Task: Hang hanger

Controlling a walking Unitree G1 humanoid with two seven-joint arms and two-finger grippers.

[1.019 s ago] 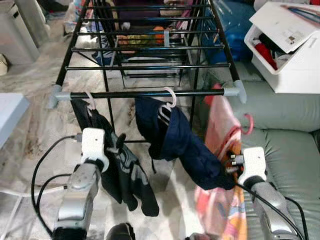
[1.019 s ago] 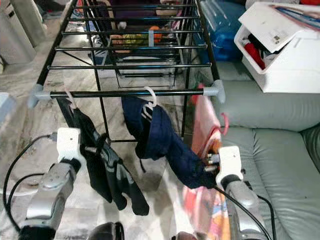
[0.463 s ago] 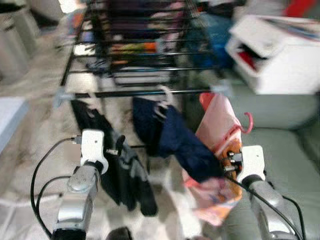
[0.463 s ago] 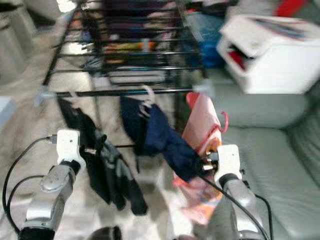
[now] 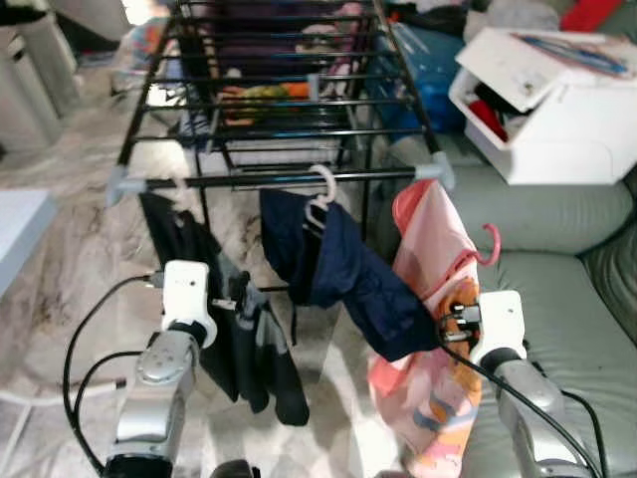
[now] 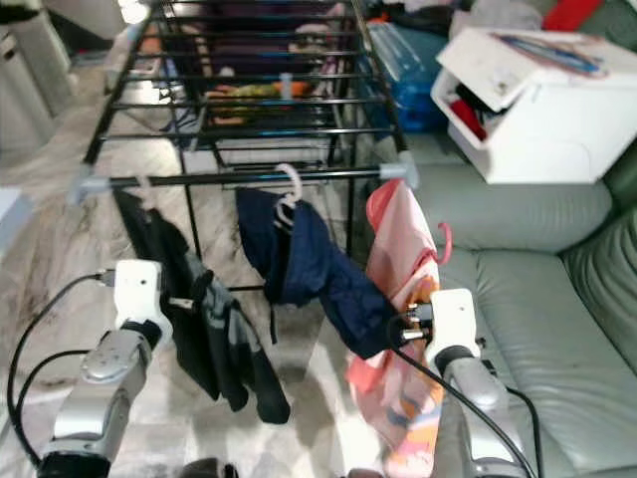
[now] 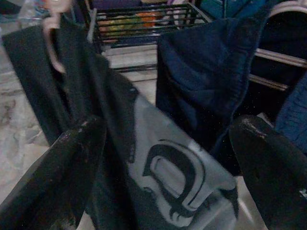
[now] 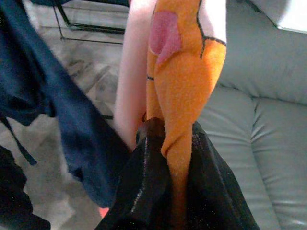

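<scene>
My right hand (image 8: 165,158) is clamped on the orange-and-pink printed cloth (image 5: 438,368), its black fingers (image 8: 144,191) pinched hard on a fold so that the garment hangs below my grip while the pink plastic hanger (image 5: 488,244) threaded through it stands up above, hook free; I judge I hold it low like this so the hook can be lifted over the rail. The hanger is just beside the right end of the black front rail of the drying rack (image 5: 289,180), not yet on it. My left hand (image 5: 242,299) waits with its fingers (image 7: 72,172) spread apart, close in front of the black-and-grey printed garment (image 7: 168,172) that already hangs at the left of the rail, gripping nothing. Between the two, a dark navy fleece garment (image 5: 338,269) hangs from a white hanger hook (image 5: 323,184) at mid-rail, its tail draped toward my right hand. Under the rack is a pale marbled floor (image 5: 70,249). To the right sits a grey-green leather sofa (image 5: 567,299), with a white open-lidded box (image 5: 557,110) on top of it. Farther back the rack's bars (image 5: 279,100) are bare, with other things seen through them.
</scene>
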